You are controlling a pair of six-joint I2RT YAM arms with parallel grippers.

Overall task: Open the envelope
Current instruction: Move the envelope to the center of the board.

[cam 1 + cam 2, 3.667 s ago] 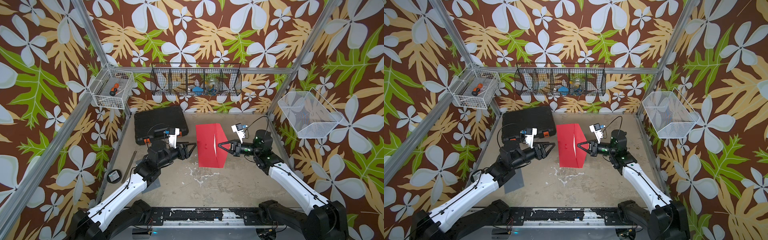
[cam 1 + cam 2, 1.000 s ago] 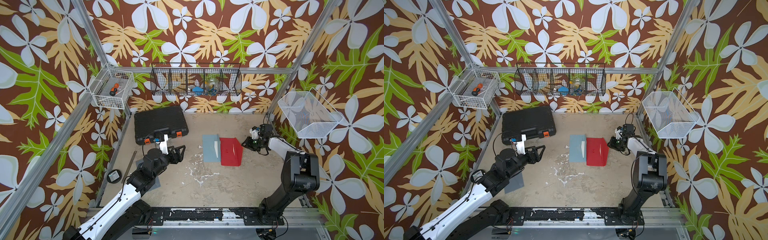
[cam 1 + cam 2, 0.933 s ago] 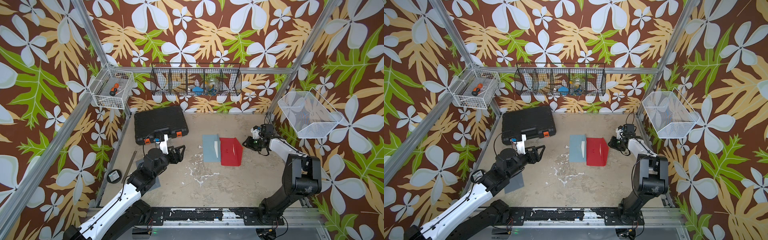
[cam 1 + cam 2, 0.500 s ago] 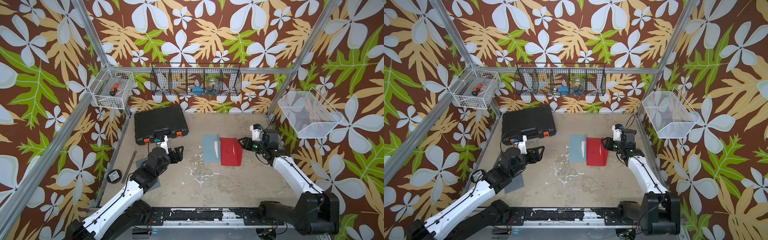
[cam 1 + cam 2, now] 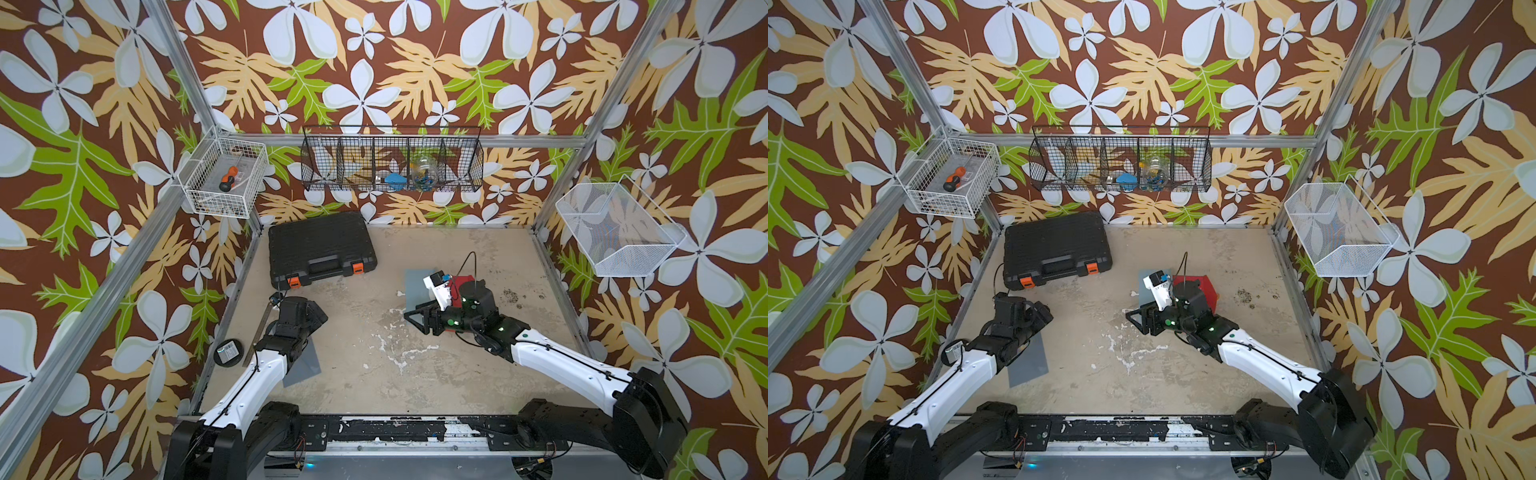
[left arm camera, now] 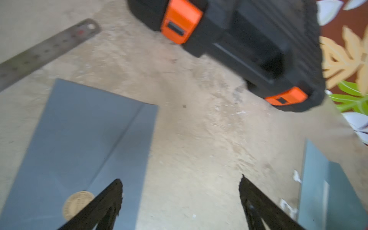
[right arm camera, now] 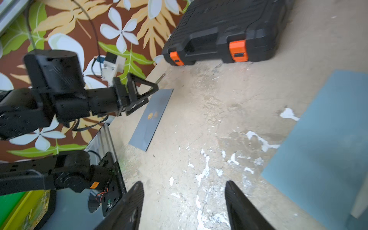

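Red envelope (image 5: 458,284) lies flat beside a grey-blue sheet (image 5: 415,284), largely hidden beneath the right gripper (image 5: 417,319), jaws apart, empty.

Bare beige tabletop (image 5: 374,374) between arms: wide free lane. Black plastic toolcase with orange latches (image 5: 320,247) blocks far left corner. Flat dark grey envelope (image 5: 305,361) and steel ruler (image 6: 45,51) lie low beside left arm. Right arm's wrist hangs over red envelope (image 5: 1206,289) and pale blue-grey sheet (image 7: 322,143).

Two robot arms with glossy white forearm shells, black joints and bases, thin black cables, small green indicator lights, and black triangular-fingered hands.
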